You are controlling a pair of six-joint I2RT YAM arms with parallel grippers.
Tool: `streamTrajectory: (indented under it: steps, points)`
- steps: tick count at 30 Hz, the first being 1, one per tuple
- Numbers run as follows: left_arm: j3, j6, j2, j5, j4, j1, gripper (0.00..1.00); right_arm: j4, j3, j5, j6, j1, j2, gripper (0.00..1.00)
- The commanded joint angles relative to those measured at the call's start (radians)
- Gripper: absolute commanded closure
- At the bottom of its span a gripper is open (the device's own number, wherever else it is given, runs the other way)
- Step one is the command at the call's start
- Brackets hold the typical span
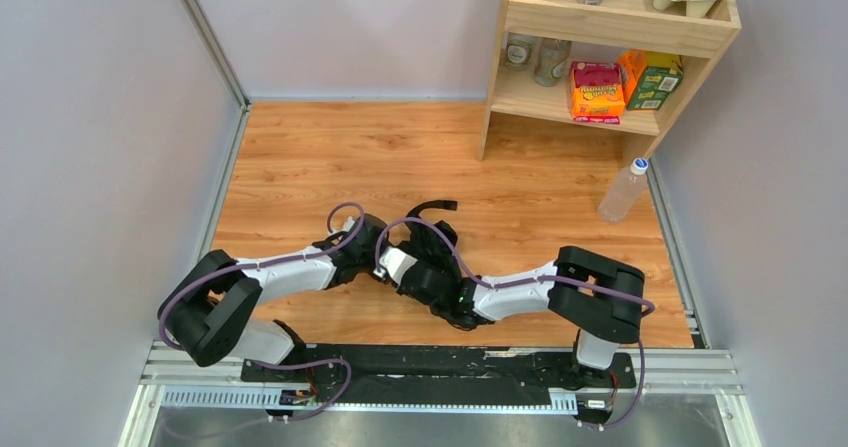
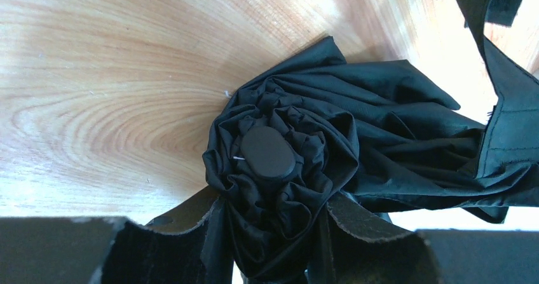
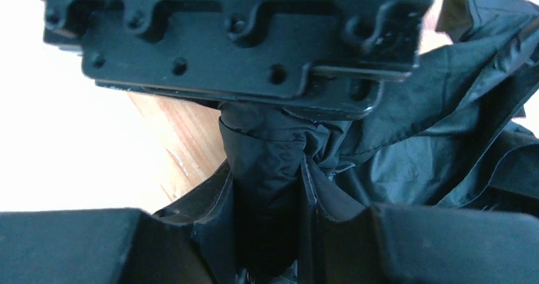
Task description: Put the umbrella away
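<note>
Both jaws tight around the umbrella (image 2: 343, 163)

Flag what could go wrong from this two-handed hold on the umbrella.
1. The left gripper and right gripper hold the umbrella by its bunched fabric, so it may slip free.
2. The grippers sit almost against each other, and a move by either could knock them together.
3. Loose canopy folds and the strap trail aside and could snag.
</note>
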Motion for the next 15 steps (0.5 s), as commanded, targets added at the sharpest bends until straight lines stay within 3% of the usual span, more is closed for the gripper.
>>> streamTrajectory:
  steps: [1,4,5,7,8,9,10,15]
  points:
    - [-0.045,0.043,0.041,0.007,-0.227,-0.013,1.0,-0.096,-0.02,-0.003,0.131,-0.067,0.067,0.82]
    - [-0.039,0.093,0.03,0.001,-0.178,-0.013,0.99,-0.152,-0.034,-0.135,0.206,-0.107,0.047,1.0]
    - [-0.037,0.109,0.018,-0.022,-0.169,-0.013,0.94,-0.151,-0.049,-0.19,0.219,-0.124,0.036,1.0]
    - [-0.04,0.153,-0.008,-0.05,-0.125,-0.012,0.74,-0.143,-0.077,-0.299,0.245,-0.174,0.024,1.0]
    - [-0.045,0.185,-0.026,-0.053,-0.065,-0.01,0.56,-0.146,-0.086,-0.339,0.252,-0.197,0.021,1.0]
    - [-0.063,0.199,-0.042,-0.056,-0.033,-0.006,0.5,-0.154,-0.087,-0.388,0.26,-0.217,0.021,1.0]
    - [-0.074,0.224,-0.066,-0.058,0.036,-0.004,0.28,-0.159,-0.086,-0.443,0.271,-0.239,0.022,1.0]
    - [-0.131,0.328,-0.149,-0.027,0.219,0.06,0.24,-0.153,-0.093,-0.583,0.337,-0.29,0.016,1.0]
